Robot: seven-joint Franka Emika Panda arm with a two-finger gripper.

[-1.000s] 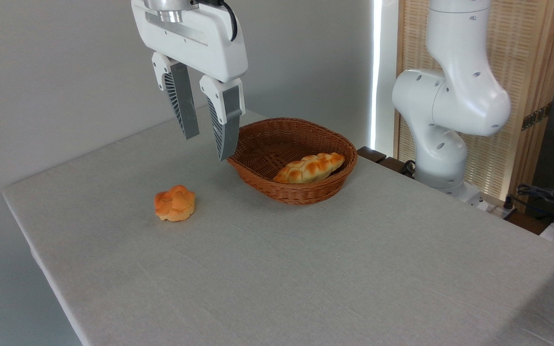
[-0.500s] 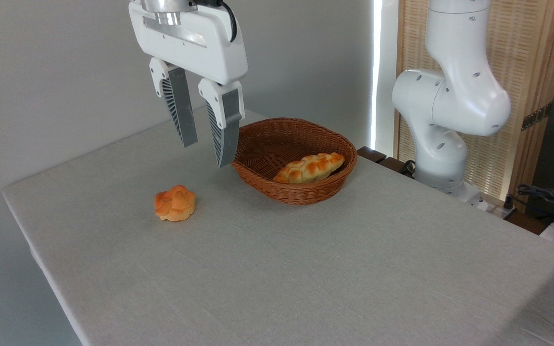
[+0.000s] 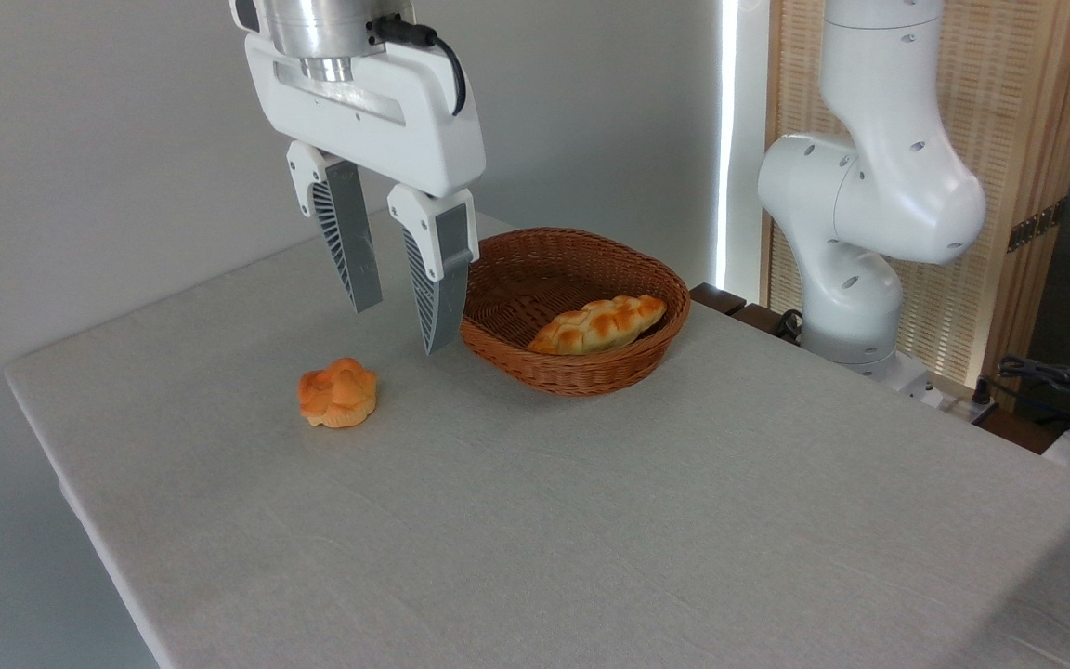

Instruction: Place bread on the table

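Bread: the small round orange-brown bun with a lobed top (image 3: 338, 393) sits alone on the large light grey cloth-covered table (image 3: 591, 520), well apart from the brown oval wicker basket (image 3: 575, 309); as it lies, the task looks not yet done.
Basket: holds a long braided golden loaf (image 3: 598, 324), leaning toward the right rim.
Pincer: the white two-finger pincer (image 3: 403, 330) is parted and grips nothing.
Arm pose: fingers point down, tilted slightly, hanging above the table between bun and basket, touching neither.
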